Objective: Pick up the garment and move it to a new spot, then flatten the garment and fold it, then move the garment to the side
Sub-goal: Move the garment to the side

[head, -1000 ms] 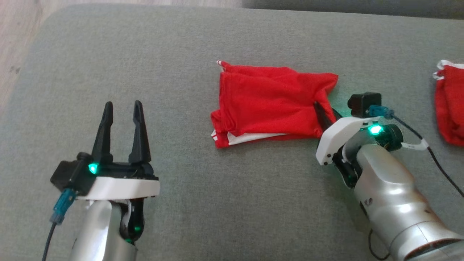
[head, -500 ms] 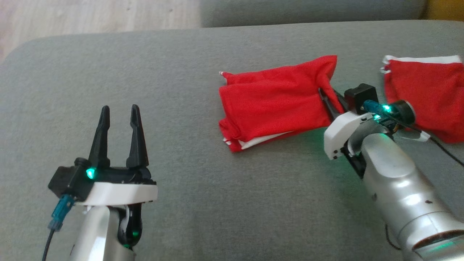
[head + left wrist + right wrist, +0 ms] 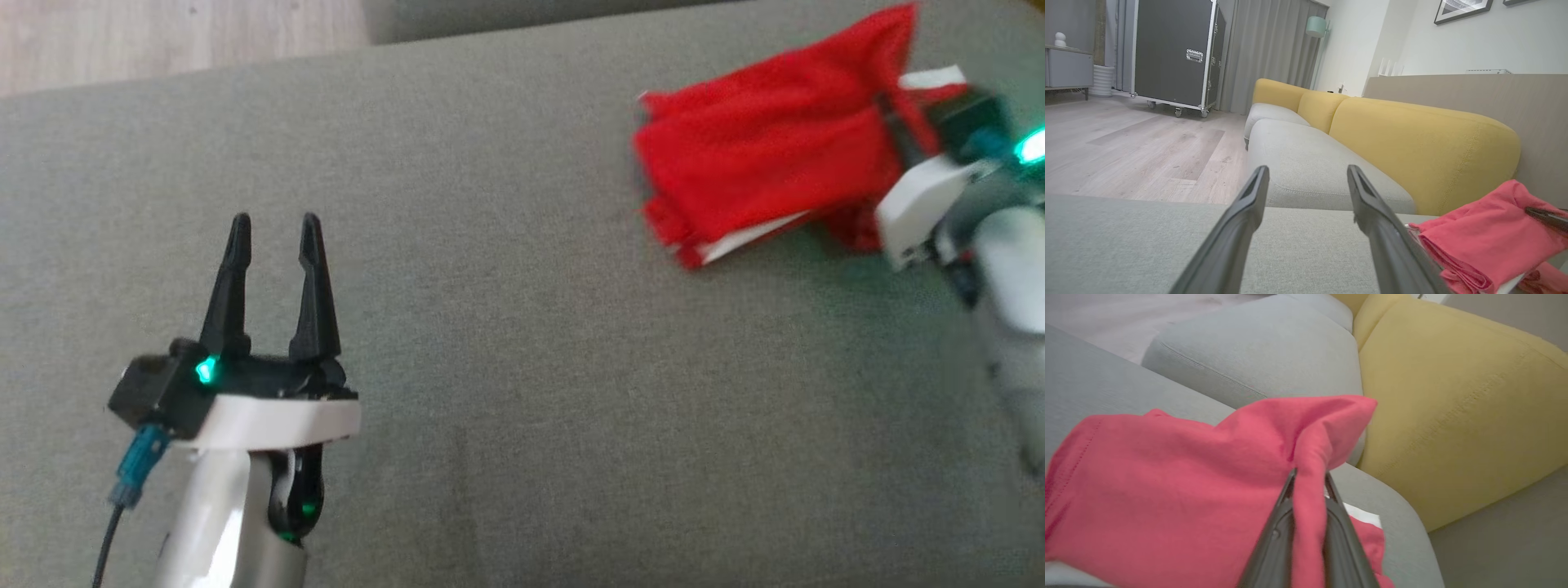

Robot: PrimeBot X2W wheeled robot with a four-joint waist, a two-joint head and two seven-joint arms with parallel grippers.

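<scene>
Garment [image 3: 759, 155] now rightward, over second red cloth [image 3: 1370, 543], in right hand [image 3: 1308, 479]

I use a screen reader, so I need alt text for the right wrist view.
The right gripper is shut on a pinched fold of a folded red fabric garment, which spreads to the left of its dark fingers over a grey upholstered sofa seat. A mustard-yellow sofa backrest rises at the right.

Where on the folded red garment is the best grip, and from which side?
Probably its bunched right edge, from the robot's right: the layers of the red garment gather there into a thin ridge, where the right pincer is shut on it.
</scene>
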